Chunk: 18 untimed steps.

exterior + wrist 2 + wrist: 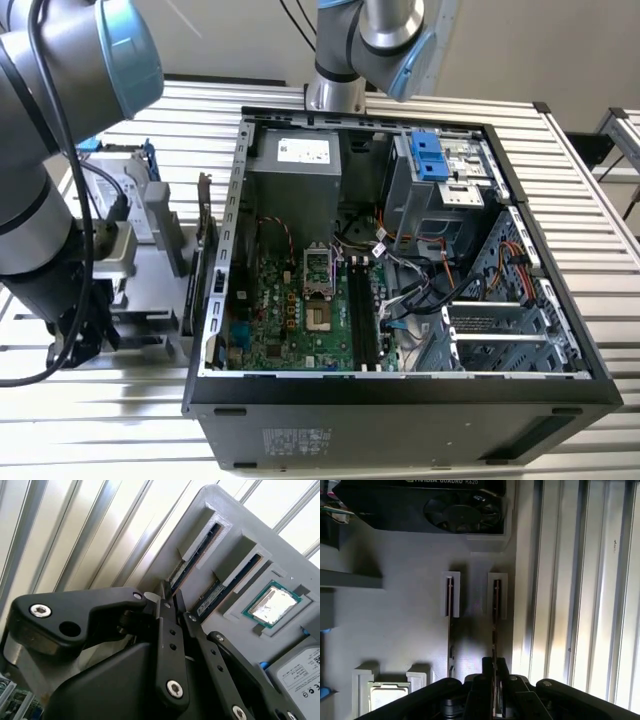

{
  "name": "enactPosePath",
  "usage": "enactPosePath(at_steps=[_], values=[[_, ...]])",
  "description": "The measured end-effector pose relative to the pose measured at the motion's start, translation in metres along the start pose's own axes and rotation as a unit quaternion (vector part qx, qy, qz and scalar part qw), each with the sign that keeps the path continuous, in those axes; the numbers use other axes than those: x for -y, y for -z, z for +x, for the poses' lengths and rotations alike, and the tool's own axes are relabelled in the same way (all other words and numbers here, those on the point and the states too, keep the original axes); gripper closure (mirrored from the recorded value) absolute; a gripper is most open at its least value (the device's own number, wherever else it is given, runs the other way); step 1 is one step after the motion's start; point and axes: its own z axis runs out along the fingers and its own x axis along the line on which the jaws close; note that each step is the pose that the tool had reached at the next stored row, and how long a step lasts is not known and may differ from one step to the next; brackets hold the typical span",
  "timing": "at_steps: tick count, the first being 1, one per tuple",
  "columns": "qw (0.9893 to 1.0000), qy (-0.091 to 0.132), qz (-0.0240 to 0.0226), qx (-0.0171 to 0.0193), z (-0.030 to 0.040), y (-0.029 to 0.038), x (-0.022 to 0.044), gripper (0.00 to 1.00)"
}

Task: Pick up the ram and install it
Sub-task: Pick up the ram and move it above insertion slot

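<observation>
Pick-up step in hand, seemingly: fingers pinched close on the ram, standing on edge in the outer slot of the grey holder, calling for a straight, square lift.

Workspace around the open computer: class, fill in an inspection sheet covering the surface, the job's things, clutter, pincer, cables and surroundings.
Surface: slatted metal table, carrying an open computer case and a grey parts holder.
Job's things: the ram stands on edge in a holder slot; a second stick sits in the neighbouring slot.
Clutter: processor chip, hard drive and graphics card on the holder.
Grippers: pincer down at the ram, in line with it.
Cables: loose bundle inside the case; black cable along the arm.
Surroundings: plain wall behind.
</observation>
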Motion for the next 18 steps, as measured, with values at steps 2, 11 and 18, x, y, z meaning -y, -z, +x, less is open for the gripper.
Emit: enactPosePath(at_steps=[2,11,18], values=[[1.0000,0.000,0.0000,0.0000,0.0001,0.0029,0.0000,1.00],[1.0000,0.000,0.0000,0.0000,0.0002,0.0095,-0.0002,1.00],[1.0000,0.000,-0.0001,0.0000,0.0003,0.0145,-0.0003,1.00]])
